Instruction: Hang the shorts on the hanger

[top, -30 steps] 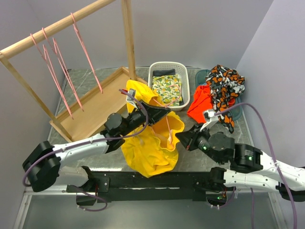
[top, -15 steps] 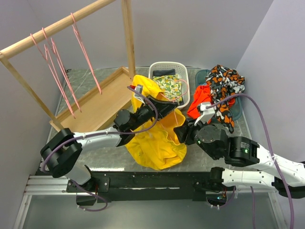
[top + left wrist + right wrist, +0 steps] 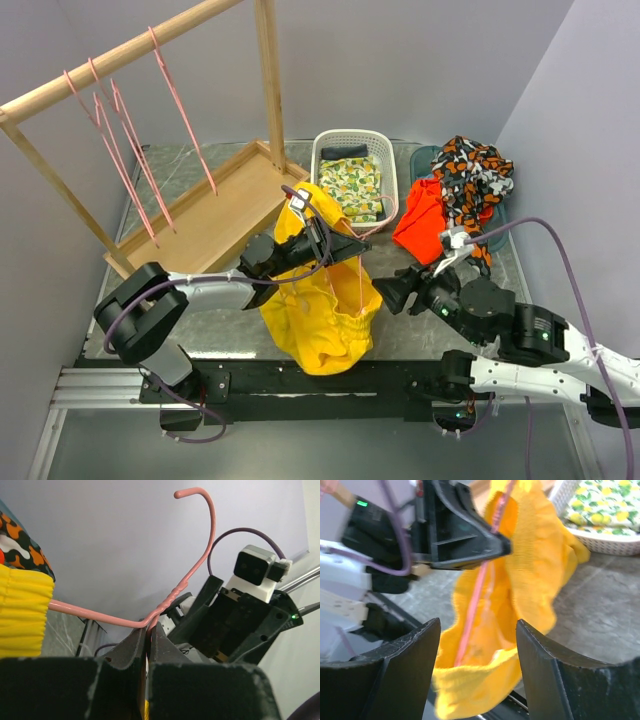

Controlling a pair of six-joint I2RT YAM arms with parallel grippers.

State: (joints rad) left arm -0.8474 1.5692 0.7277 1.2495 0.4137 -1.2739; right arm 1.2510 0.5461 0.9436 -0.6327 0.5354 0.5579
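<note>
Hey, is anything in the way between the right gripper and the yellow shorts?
Nothing visible. The open right gripper faces the shorts across a bare gap. The left gripper, shut on the hanger, sits at about the same height, near their upper part.

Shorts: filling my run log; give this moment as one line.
left gripper shut on hanger | shorts hang from hanger | right gripper open, empty

Plain bright yellow shorts (image 3: 320, 320); pink hanger (image 3: 171, 597); white basket (image 3: 352, 134); orange-red cloth (image 3: 418, 220); black-white-orange patterned cloth (image 3: 475, 180)
</note>
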